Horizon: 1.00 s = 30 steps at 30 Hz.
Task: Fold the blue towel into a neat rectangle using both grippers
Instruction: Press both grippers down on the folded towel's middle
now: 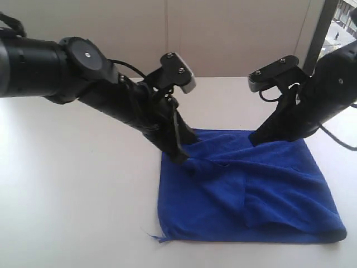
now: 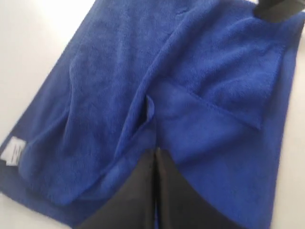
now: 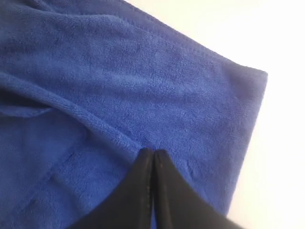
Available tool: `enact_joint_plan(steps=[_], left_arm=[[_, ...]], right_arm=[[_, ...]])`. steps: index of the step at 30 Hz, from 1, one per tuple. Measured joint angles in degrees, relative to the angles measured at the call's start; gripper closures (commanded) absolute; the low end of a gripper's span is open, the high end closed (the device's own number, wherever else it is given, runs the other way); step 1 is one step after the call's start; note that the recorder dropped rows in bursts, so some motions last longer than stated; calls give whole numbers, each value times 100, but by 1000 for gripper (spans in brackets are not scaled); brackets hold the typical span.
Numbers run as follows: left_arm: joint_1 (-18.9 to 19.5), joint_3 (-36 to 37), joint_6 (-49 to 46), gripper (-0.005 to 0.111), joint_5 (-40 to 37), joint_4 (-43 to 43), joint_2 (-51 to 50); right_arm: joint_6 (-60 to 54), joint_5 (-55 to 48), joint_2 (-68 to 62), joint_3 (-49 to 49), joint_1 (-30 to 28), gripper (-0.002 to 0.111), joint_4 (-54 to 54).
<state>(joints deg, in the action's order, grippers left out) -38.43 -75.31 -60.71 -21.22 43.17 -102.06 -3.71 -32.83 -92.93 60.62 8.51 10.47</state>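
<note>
The blue towel [image 1: 251, 190] lies folded over on itself on the white table, rumpled across its middle, with a frayed thread at its near left corner. Its white label [image 2: 14, 151] shows at one corner in the left wrist view. My left gripper [image 1: 181, 158] is above the towel's far left edge. It is shut, and its tips are clear above the towel [image 2: 200, 76]. My right gripper [image 1: 255, 139] is above the far edge toward the right corner, also shut, holding none of the towel [image 3: 143, 71] at its tips [image 3: 152, 151].
Bare white table [image 1: 72, 195] stretches left of the towel and in front of it. A pale wall [image 1: 223, 33] stands behind the table's far edge. A dark upright post [image 1: 321, 33] rises at the back right, close to the right arm.
</note>
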Motion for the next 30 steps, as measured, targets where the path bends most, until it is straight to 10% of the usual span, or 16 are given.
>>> enact_joint_plan(steps=[13,22,30], left_arm=[[-642,-1969,-194,106,-527,-1545,-1825],[-722,-2259,-18,56,-697,-2243,-2135],[-745,-2295,-6,59,-430,-2461,-2290]], right_arm=[[-2429,-1278,-1837,1554,-929,108,-2304],[-2536,-860,-2181,1579,-947,108,-2277],[-2536,-686,-2550,1593,-947,108,-2257]])
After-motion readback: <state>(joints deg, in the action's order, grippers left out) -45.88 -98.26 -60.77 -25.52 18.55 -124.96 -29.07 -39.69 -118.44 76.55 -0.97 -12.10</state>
